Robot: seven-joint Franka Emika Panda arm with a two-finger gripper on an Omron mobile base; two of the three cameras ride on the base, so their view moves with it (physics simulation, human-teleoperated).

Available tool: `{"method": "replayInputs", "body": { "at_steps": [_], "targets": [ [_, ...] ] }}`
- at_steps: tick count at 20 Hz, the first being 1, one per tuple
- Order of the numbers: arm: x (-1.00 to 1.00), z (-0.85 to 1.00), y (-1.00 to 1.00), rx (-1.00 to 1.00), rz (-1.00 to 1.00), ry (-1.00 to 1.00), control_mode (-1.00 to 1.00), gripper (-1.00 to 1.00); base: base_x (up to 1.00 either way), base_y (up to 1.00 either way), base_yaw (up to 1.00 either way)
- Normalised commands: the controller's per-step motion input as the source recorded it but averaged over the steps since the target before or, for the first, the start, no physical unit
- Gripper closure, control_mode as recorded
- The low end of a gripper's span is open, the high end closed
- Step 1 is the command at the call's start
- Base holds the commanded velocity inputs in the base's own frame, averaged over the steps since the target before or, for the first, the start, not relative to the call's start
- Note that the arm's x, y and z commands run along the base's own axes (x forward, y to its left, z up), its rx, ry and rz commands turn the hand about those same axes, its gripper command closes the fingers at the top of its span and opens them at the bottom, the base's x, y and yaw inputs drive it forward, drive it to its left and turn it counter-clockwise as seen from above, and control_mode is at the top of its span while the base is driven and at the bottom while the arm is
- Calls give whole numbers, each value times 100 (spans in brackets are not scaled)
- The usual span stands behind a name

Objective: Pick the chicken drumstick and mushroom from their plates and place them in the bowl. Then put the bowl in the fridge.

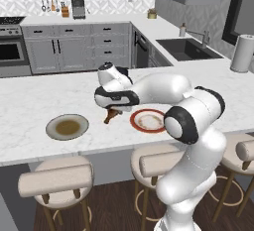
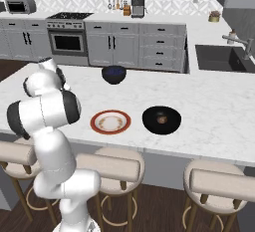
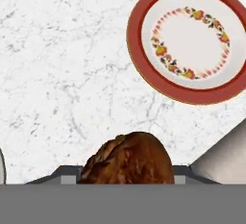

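- We are looking over our white arm at a white marble desk (image 1: pixel 30 101) with padded stools (image 1: pixel 55 178) tucked along its near edge.
- Our claw (image 1: pixel 113 112) is hanging just above the desk, between the two plates, and it is gripping the chicken drumstick (image 1: pixel 112 115); in the left base view the thin bone end is pointing down and to the left, close over the marble.
- In the hand view the thick brown end of the drumstick is sitting right at the claw, with bare marble beneath it.
- Beside the claw, the white plate with the red-orange rim (image 1: pixel 147 121) is lying flat on the desk, and nothing is lying on it in any view.
- On the claw's other side, the grey-olive plate with the brownish centre (image 1: pixel 67 127) is lying near the desk's front edge; the left base view is too coarse for us to make out what is on it.
- In the right base view a plate that looks very dark (image 2: pixel 161 120) is sitting just beside the red-rimmed one, carrying a small brownish lump at its middle, the mushroom (image 2: pixel 161 119).
- Farther back on the desk, the dark navy bowl (image 2: pixel 114 74) is standing upright, well apart from both plates.
- Beyond the desk, grey cabinets (image 2: pixel 124 44), a stove (image 2: pixel 68 37) and a sink (image 1: pixel 187 48) are lining the far walls.
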Motion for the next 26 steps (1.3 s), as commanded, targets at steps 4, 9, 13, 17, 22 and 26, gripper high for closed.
{"method": "replayInputs", "body": {
  "at_steps": [4, 9, 13, 17, 22, 26],
  "targets": [
    [26, 37, -100, 0, -11, 13, -100, 100, 0, 0, 0],
    [33, 27, -100, 0, -10, 18, -100, 100, 0, 0, 0],
    [29, 16, -100, 0, -10, 17, -100, 100, 0, 0, 0],
    [6, 3, -100, 0, -10, 11, -100, 100, 0, 0, 0],
    [0, 0, -100, 0, -6, 4, -100, 100, 0, 0, 0],
    [0, 0, -100, 0, -7, 3, -100, 100, 0, 0, 0]
  ]
}}
